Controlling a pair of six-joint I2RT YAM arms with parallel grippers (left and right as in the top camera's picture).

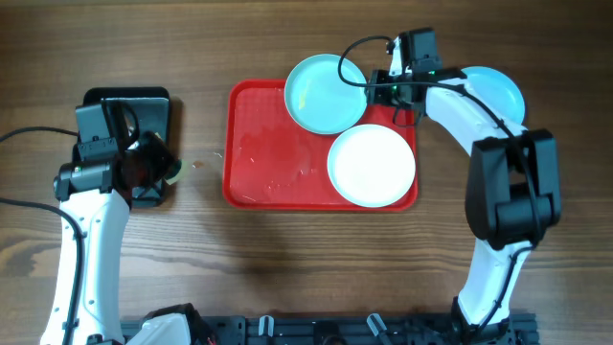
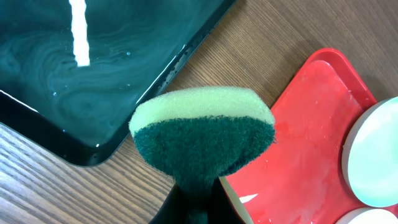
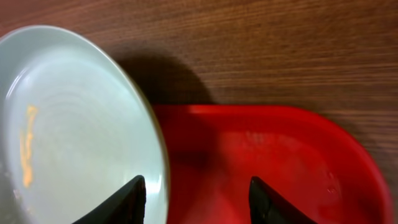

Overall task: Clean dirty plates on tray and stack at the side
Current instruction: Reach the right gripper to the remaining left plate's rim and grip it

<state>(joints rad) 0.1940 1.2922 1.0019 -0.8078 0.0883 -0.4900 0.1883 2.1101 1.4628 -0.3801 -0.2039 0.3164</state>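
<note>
Red tray (image 1: 261, 144) held the aqua plate (image 1: 324, 93) at its far edge, its rim just left of my right gripper (image 1: 381, 93), the nearer one, fingers parted astride that rim. My left gripper (image 1: 150, 172), well apart, clamped a sponge (image 2: 202, 134).

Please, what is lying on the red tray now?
Two plates: an aqua plate overhanging the far edge of the red tray, and a white plate at the near right corner. The tray's left part is bare. What lies under the plates is covered.
</note>
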